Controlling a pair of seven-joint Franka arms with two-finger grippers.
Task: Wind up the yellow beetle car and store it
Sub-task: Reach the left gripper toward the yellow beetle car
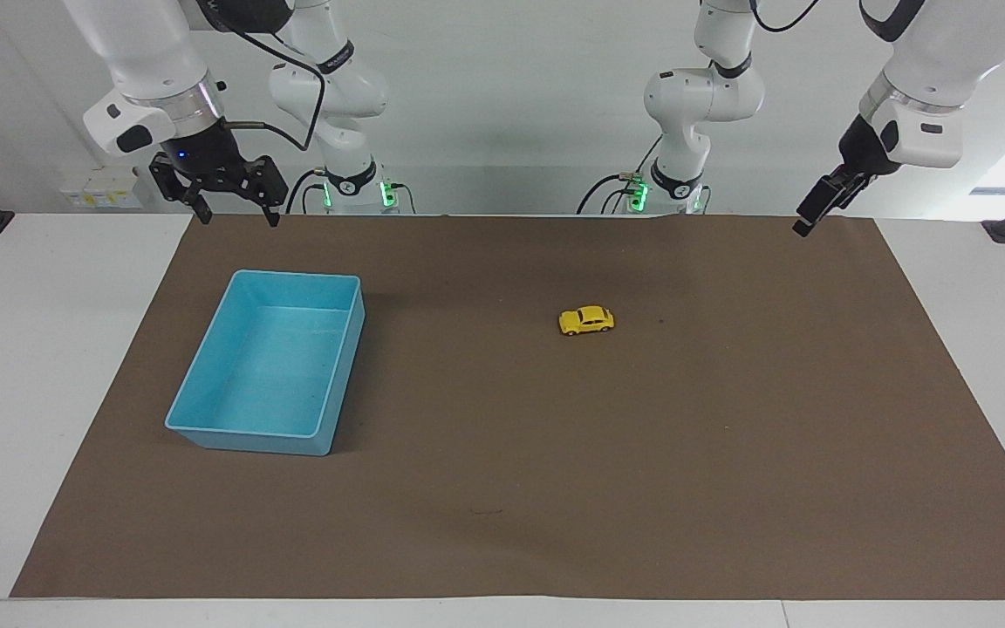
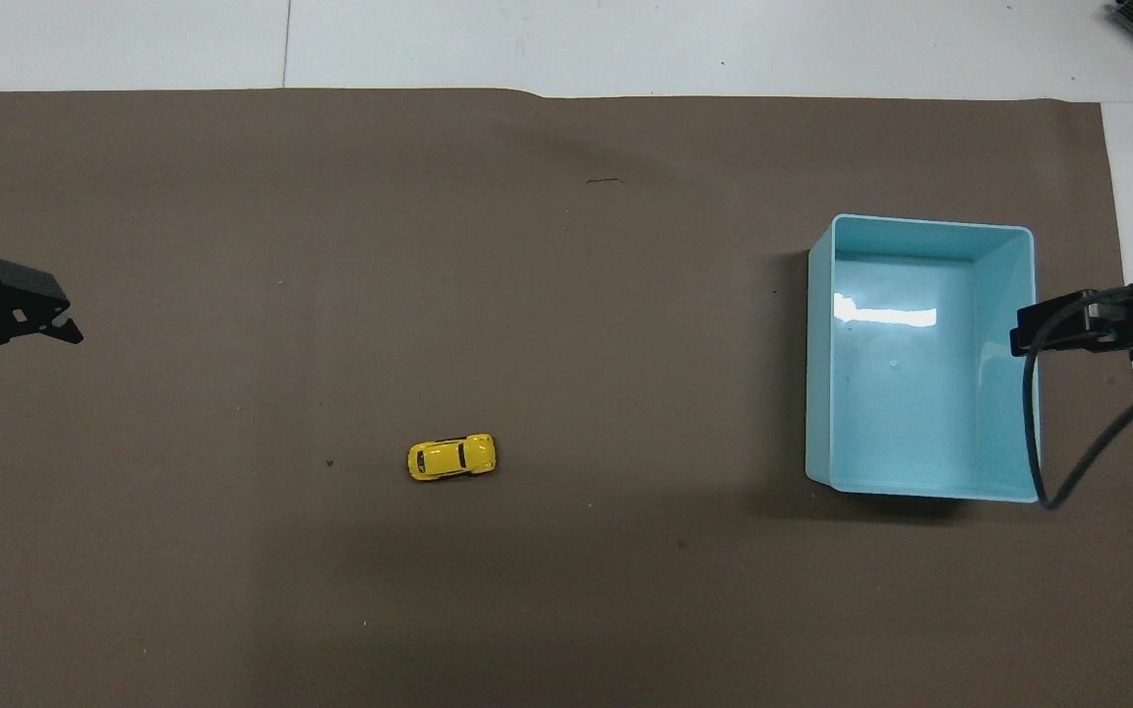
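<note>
The yellow beetle car stands on its wheels on the brown mat, near the middle of the table; it also shows in the overhead view. My left gripper hangs in the air over the mat's edge at the left arm's end, well apart from the car, turned edge-on. In the overhead view its two fingers stand apart, so it is open and empty. My right gripper is open and empty, up in the air by the light-blue bin's edge and shows there from overhead.
The light-blue bin is empty and sits on the mat toward the right arm's end. The brown mat covers most of the white table. A black cable hangs from the right arm beside the bin.
</note>
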